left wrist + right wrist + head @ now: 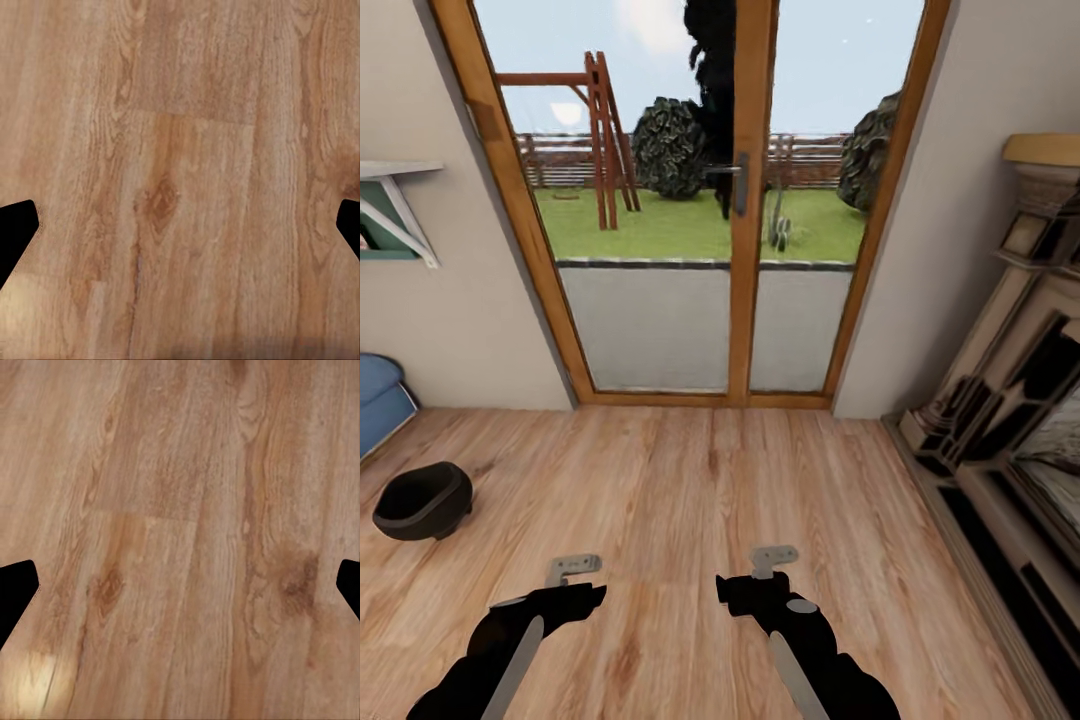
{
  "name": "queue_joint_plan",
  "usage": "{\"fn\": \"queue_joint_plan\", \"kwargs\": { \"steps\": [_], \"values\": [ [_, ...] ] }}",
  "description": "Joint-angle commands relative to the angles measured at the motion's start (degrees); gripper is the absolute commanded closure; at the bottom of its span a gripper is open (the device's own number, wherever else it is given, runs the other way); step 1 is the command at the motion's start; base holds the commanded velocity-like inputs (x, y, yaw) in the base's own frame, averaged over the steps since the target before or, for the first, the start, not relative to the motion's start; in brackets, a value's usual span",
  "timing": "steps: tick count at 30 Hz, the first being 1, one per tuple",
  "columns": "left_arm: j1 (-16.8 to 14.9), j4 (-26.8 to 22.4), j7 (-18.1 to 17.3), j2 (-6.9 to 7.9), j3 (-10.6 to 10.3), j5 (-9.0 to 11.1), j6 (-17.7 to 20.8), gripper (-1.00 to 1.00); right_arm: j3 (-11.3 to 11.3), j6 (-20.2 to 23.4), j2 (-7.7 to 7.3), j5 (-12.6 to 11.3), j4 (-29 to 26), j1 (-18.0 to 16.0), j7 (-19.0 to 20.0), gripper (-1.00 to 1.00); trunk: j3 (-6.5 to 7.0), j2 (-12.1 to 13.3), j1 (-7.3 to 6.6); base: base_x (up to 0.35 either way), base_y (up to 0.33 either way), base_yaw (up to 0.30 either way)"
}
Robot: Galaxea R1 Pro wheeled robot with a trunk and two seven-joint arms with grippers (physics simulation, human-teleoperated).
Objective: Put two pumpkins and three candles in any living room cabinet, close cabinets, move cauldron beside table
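A robot's view looks down over a light wood plank floor (690,500) toward a wood-framed glass patio door (700,200), with lawn, a wooden swing frame and shrubs beyond.

The cauldron (422,502), a small glossy black pot with a wide mouth, sits on the floor at the far left of the head view, just beside the edge of a blue sofa (380,400). It lies to the left of and slightly ahead of the left pincer (572,570), apart from it and not touching, and well apart from the right pincer (772,561).

Both black arms reach forward, low over bare floor. In the wrist views, each pincer's fingers (15,232) (15,592) sit at opposite edges of the frame, spread wide with nothing between them but floorboards.

An ornate cream and black fireplace surround (1010,400) stands along the right wall. A white bracketed shelf (395,200) hangs on the left wall.
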Motion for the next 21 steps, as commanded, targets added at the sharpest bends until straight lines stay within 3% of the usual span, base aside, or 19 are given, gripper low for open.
{"fn": "queue_joint_plan", "kwargs": {
  "steps": [1, 21],
  "values": [
    [-0.04, -0.01, 0.49, 0.05, -0.15, 0.58, 0.22, -1.0, 0.1, 0.14, -0.02, -0.61, -0.09, -0.03, -0.58, -1.0, -0.05, -0.03, 0.03, 0.336, 0.005, 0.291],
    [-0.04, 0.19, 0.48, 0.0, -0.14, 0.6, 0.13, -1.0, 0.19, 0.22, 0.15, -0.54, 0.1, -0.03, -0.64, -1.0, -0.05, -0.03, 0.03, 0.336, 0.058, 0.291]
  ]
}}
